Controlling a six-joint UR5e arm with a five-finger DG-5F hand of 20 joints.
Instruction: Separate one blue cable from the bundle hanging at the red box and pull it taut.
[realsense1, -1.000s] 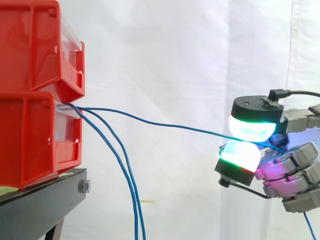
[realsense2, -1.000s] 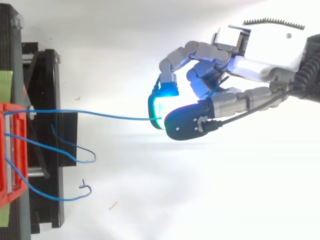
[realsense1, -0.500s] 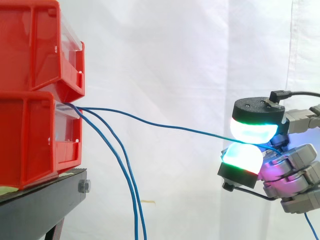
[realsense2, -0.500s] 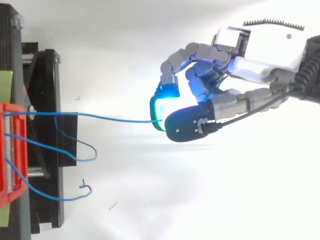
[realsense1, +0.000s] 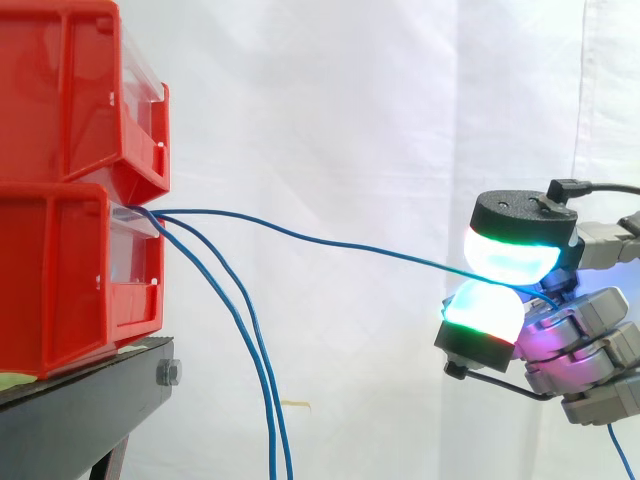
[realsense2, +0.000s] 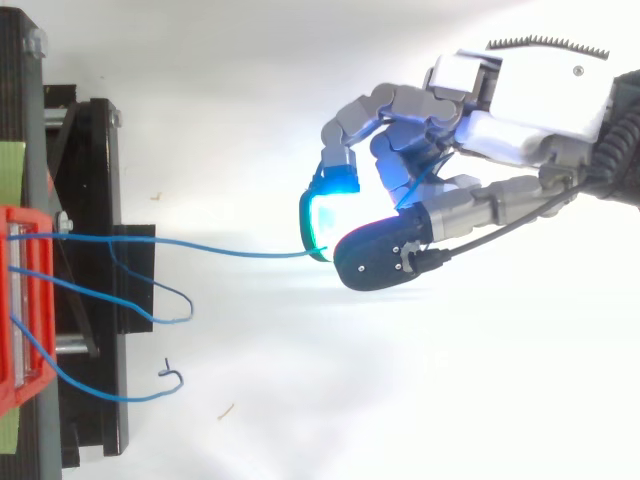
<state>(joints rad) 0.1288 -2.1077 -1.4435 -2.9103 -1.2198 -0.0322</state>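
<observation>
One blue cable (realsense1: 330, 243) (realsense2: 215, 247) runs from the lower red box (realsense1: 75, 275) out to the right, sagging a little along its length. My hand (realsense1: 575, 325) (realsense2: 445, 150) is shut on it far right of the box, pinching it between two glowing pads (realsense1: 512, 255). The cable's free end drops below the hand at the lower right. Two more blue cables (realsense1: 255, 370) hang down from the same box front, apart from the held one.
A second red box (realsense1: 80, 90) is stacked on the lower one, both on a black stand (realsense1: 90, 405) (realsense2: 85, 290) at the left. The white curtain is behind. The loose cables' ends curl beside the stand (realsense2: 175, 312).
The hand has stayed in place with the cable. In the top view the cable bows a little more toward the near side.
</observation>
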